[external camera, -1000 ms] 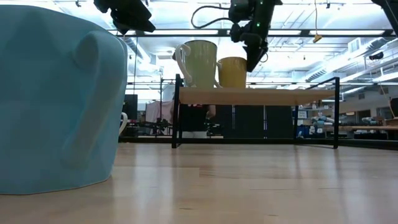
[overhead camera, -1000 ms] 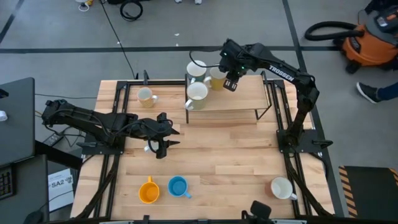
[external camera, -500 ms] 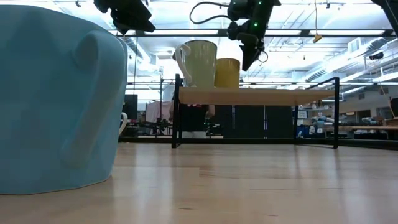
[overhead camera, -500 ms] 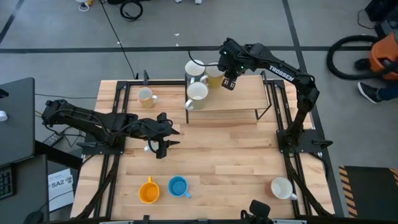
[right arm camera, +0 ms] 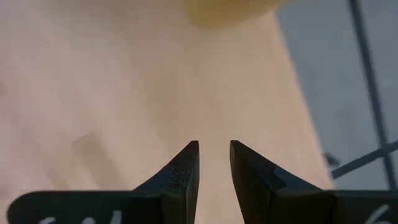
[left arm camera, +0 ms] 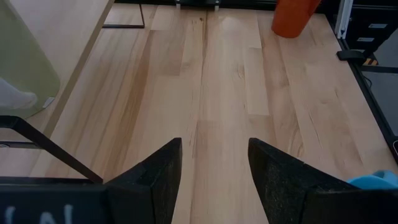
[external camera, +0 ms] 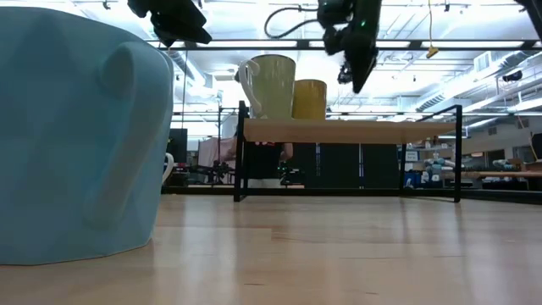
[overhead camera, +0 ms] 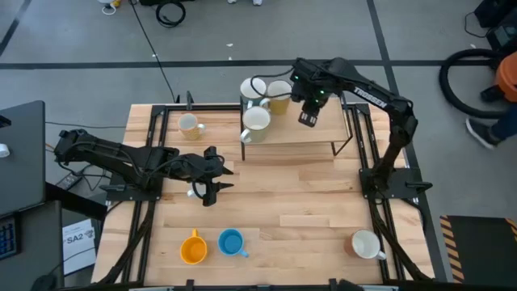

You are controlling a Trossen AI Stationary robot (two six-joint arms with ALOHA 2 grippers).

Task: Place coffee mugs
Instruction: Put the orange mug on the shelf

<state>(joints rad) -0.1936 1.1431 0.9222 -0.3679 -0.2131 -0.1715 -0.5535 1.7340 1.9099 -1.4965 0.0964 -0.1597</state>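
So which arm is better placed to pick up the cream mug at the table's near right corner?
Probably the right. Its hand is empty above the shelf, on the same side as that cream mug. The left hand hangs open nearer the orange mug.

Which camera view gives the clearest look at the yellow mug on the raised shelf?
The low view: the yellow mug stands side-on, upright on the shelf. The high view shows it from above; the right wrist view catches a blurred edge; the left wrist view misses it.

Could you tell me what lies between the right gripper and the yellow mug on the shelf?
Nothing: in the high view only bare shelf separates the right gripper from the yellow mug.
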